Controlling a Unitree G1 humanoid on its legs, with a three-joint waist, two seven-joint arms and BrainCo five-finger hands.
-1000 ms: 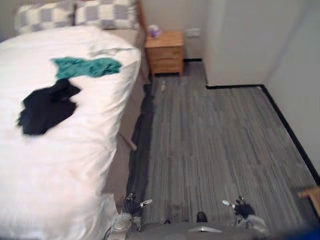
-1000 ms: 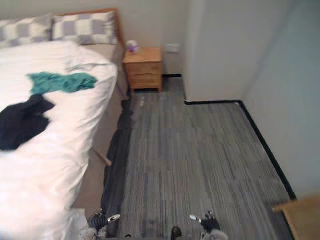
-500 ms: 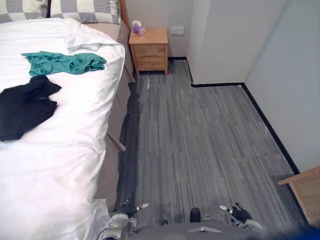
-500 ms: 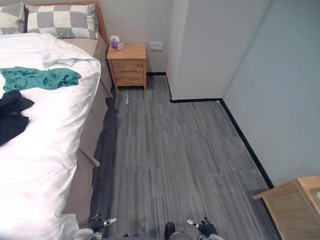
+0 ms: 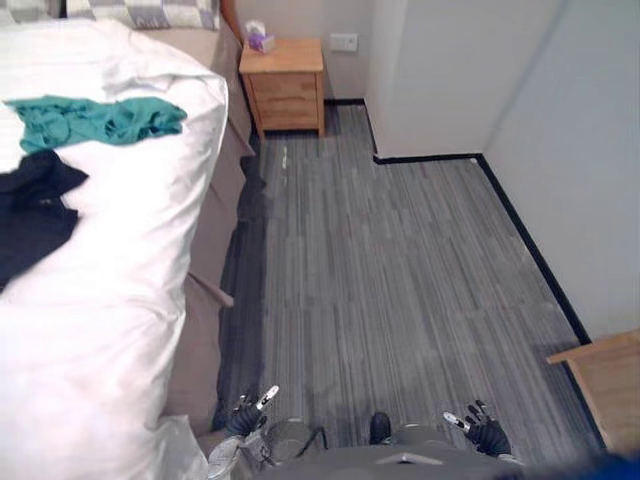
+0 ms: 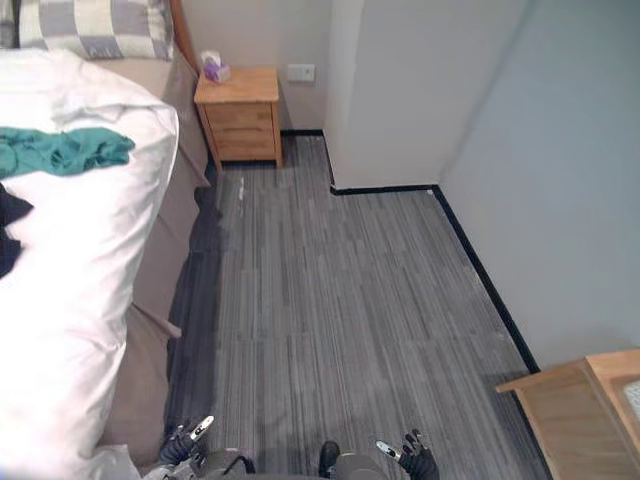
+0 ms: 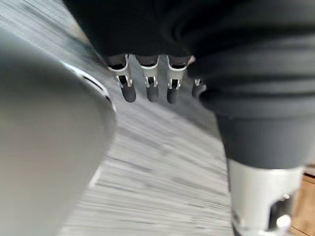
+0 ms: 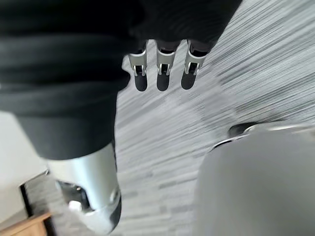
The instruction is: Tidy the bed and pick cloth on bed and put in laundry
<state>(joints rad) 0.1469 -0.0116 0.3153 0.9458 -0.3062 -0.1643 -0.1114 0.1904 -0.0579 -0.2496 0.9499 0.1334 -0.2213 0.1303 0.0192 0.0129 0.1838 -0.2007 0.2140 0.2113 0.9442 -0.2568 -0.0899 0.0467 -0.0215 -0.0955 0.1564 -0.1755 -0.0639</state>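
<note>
Finding the cloths: the green cloth [image 5: 95, 120] and the black cloth [image 5: 35, 205] both lie on top of the bed [image 5: 110, 300]; neither is in a hand

Green cloth: it lies far up the bed; it is long and thin and stretches from side to side across the bed; one end comes near the bed edge on the floor [image 5: 400, 270] side

Black cloth: a loose heap, nearer to the robot than the green one; it touches the green cloth or sits just beside it, I cannot tell which; it lies further in from the bed edge

Left hand [image 5: 250, 408]: low by the foot corner of the bed; fingers hang straight and loose; it holds nothing

Right hand [image 5: 478, 425]: low over the floor, well away from the bed; fingers hang straight and loose too; it holds nothing

Which way: both cloths lie ahead of the hands and off to the left; the bed is on the left-hand side

Nearer hand: the left one, I think; the right would have to cross over

Next move, my guess: go forward along the bed, toward the nightstand [image 5: 285, 85], and turn left; the cloths look too far to reach from here; the black one should come in reach first
</note>
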